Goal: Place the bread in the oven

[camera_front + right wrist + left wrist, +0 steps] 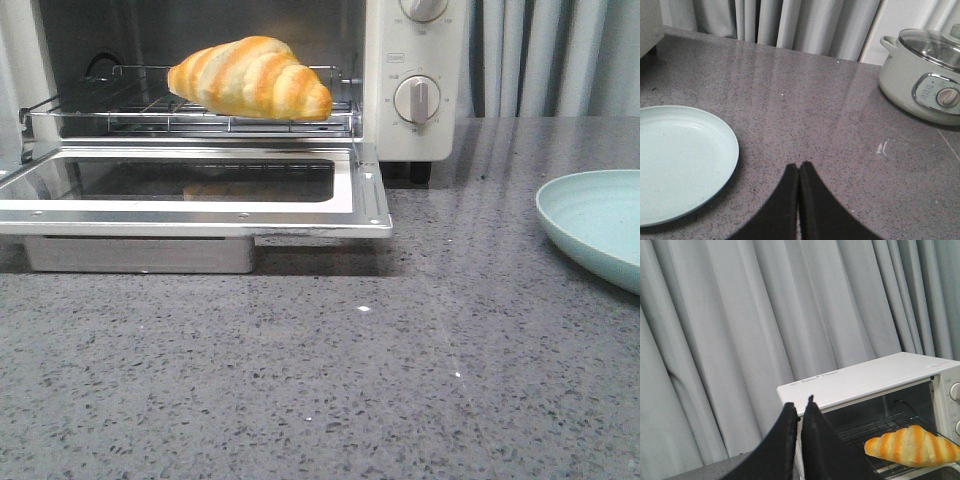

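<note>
The bread [250, 78], a golden-orange striped croissant, lies on the wire rack [120, 110] inside the white oven [410, 140], whose glass door [190, 190] hangs open and flat toward me. The left wrist view shows the bread [912, 445] on the rack and the oven top [875, 377]. My left gripper [799, 405] is shut and empty, up off the table to the oven's left. My right gripper [799, 166] is shut and empty above the counter beside the plate. Neither gripper shows in the front view.
A pale green plate [595, 225] sits at the right of the grey speckled counter [320, 380]; it also shows in the right wrist view [680, 160]. A cream slow cooker with glass lid [925, 80] stands further right. Grey curtains [740, 330] hang behind.
</note>
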